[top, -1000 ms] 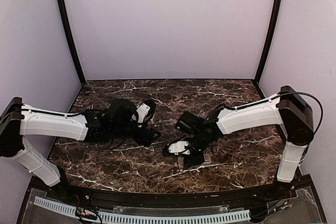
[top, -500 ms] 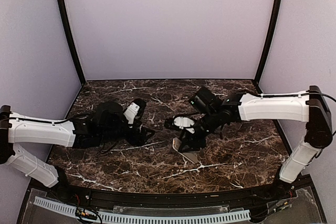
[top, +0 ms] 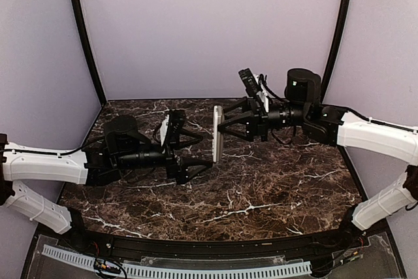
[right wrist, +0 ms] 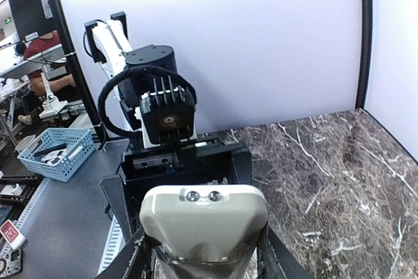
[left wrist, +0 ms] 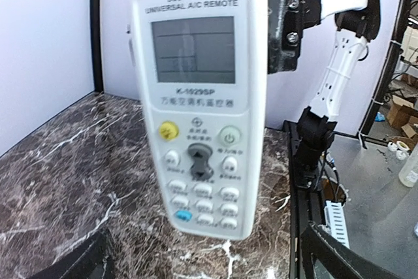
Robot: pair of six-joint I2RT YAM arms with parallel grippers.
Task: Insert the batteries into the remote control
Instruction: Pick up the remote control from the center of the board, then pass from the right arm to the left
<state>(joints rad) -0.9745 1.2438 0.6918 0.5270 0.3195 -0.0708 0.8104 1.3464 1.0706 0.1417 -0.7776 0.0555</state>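
i am counting one remote control (top: 218, 134) and two arms, each with one gripper. the remote control is hanging upright in the air over the middle of the marble tabletop (top: 294, 187), lifted off the surface, long axis vertical.

the right gripper (top: 226, 125) is clamping the remote control. in the right wrist view its fingers (right wrist: 134, 253) are sitting on either side of the white body, with the end carrying two small emitters pointing toward the camera. the right arm is reaching in from the right edge, forearm raised and roughly level, wrist pointing toward the left arm.

the left gripper (top: 199, 151) is standing with its jaws spread wide and nothing between them, just beside the remote control and facing it. the left arm is stretching low from the left edge toward the centre. in the left wrist view the keypad and screen side is facing the camera square on, screen at the top, buttons below.
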